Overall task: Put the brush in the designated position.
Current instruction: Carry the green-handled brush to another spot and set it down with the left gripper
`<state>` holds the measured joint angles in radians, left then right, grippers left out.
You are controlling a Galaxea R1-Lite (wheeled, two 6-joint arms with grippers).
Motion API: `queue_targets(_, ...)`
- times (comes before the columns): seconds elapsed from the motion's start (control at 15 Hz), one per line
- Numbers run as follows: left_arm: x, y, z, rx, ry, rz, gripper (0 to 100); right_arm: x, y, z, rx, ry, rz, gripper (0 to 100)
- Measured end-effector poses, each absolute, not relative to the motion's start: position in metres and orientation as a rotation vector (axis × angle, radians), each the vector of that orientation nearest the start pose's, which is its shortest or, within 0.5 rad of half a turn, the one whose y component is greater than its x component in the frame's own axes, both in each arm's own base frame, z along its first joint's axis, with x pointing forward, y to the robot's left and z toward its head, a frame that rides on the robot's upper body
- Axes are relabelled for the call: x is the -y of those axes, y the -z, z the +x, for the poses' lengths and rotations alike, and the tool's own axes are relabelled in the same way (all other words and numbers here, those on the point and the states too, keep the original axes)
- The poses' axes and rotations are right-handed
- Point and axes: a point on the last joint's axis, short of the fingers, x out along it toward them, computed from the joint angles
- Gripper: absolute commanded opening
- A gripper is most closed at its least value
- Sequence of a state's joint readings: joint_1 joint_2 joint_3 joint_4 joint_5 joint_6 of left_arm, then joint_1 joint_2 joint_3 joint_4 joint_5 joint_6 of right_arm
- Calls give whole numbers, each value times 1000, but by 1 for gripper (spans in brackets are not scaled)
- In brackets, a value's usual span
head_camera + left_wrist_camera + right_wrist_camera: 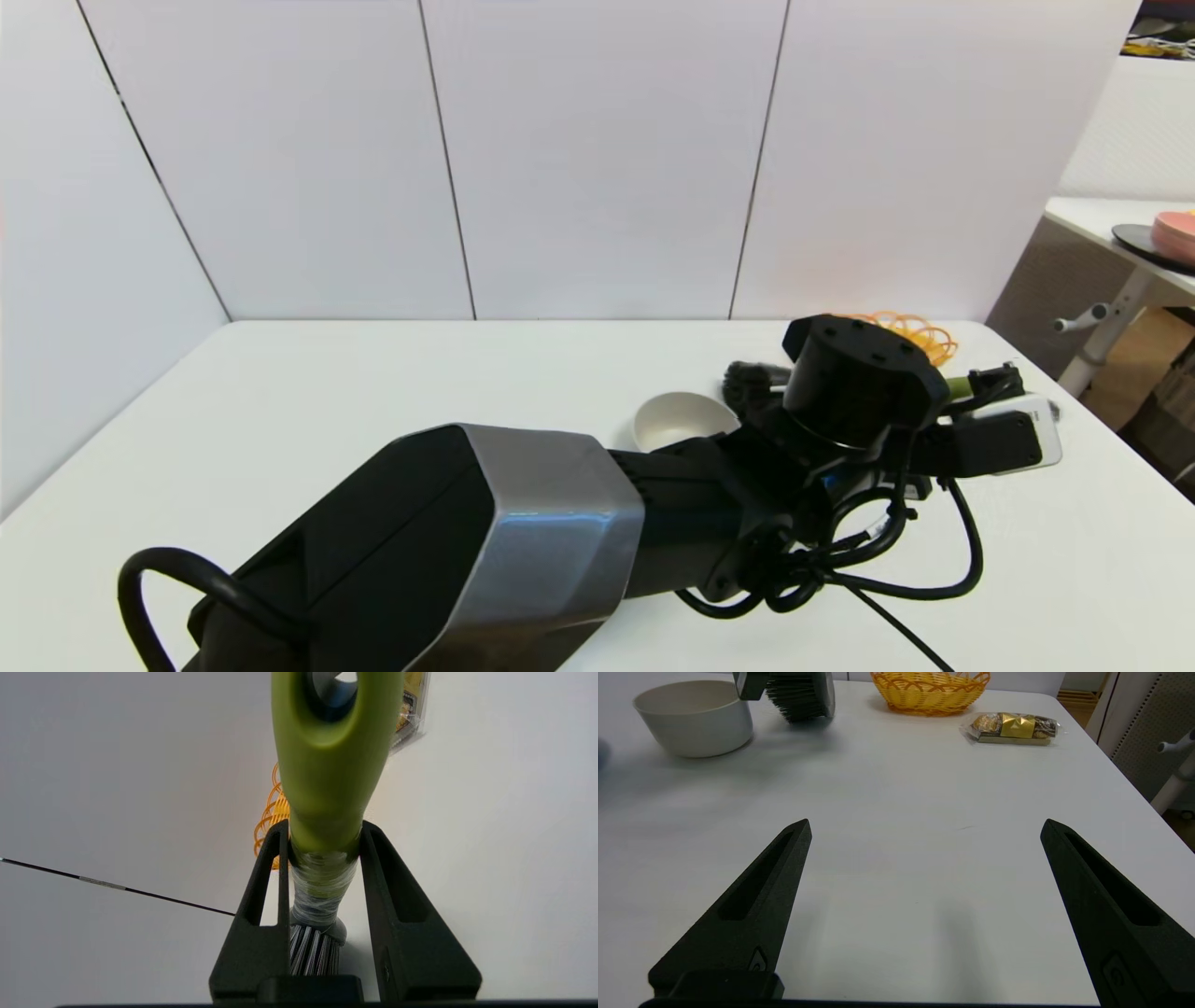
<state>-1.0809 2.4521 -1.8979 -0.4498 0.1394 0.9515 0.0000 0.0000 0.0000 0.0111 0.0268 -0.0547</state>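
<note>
The brush is sitting clamped in the left pincer, whose two black fingers are pressing on the wrapped neck just below the lime-green handle, with the bristles pointing back toward the wrist. In the head view the left arm is reaching across to the far right part of the tabletop, and the brush is being held above the surface there. Going left to right in that view, a cream bowl is standing on the tabletop, the dark bristles are showing just beside it, the arm's wrist is covering the middle of the brush, and the green handle is poking out near an orange wire basket at the far edge. A wrapped snack packet is lying near the basket, apart from it. The right pincer is hanging low over bare tabletop nearer the robot, its fingers spread wide apart and holding nothing.
</note>
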Motion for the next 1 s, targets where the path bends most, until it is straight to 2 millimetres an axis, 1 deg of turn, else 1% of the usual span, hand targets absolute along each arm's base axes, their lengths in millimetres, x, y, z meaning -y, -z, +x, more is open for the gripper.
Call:
queue_targets(0.47,459,-133,250,336,929,992,0,-1,-74,-23,-10,-27,-55,100)
queue_targets(1.0,459,-131,250,330,940,1000,0,-1,-74,-23,-9,-27,-55,100)
